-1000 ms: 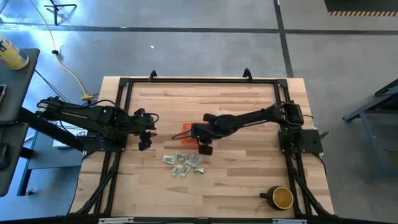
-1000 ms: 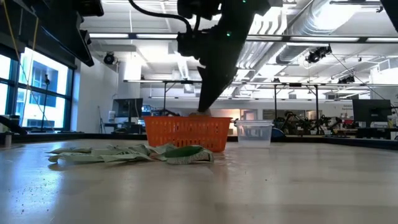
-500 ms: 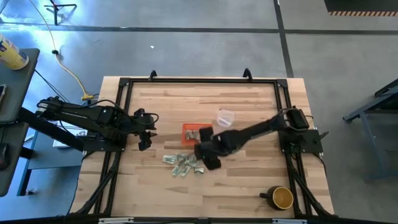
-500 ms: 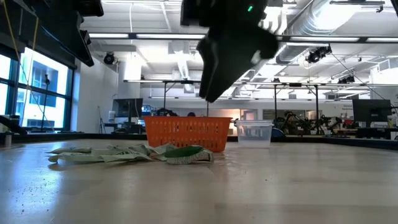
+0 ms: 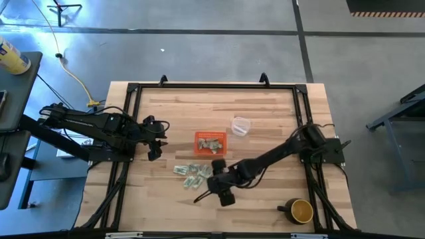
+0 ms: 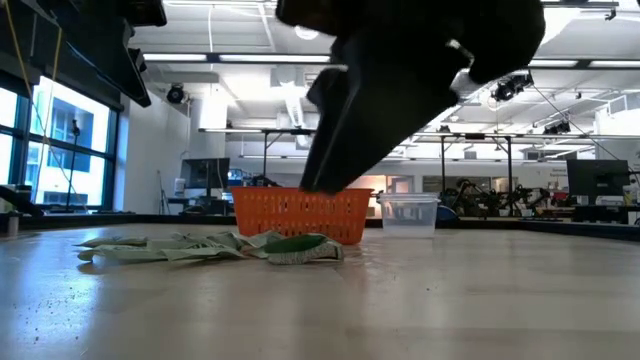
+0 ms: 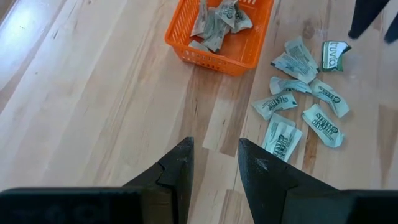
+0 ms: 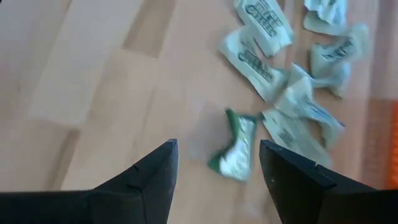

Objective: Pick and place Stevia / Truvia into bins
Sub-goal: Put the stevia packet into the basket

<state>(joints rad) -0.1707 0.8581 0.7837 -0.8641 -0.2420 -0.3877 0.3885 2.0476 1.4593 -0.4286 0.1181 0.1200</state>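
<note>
The orange bin stands mid-table and holds several Stevia / Truvia sachets. More pale green and white sachets lie flat in a loose cluster on the wood just near of the bin. My right gripper hovers open at the near right of that cluster. One green sachet lies on the table ahead of its fingertips, apart from them. My left gripper waits open and empty at the table's left, facing the bin.
A clear round cup stands to the far right of the bin. A dark mug sits at the near right corner. A black frame runs around the table. Bare wood lies left of the sachets and along the near edge.
My right gripper has swung from above the orange bin toward the table's near edge. It passed the sachets on the table and now stands at the cluster's near right side. The sachets on the table have not moved.
</note>
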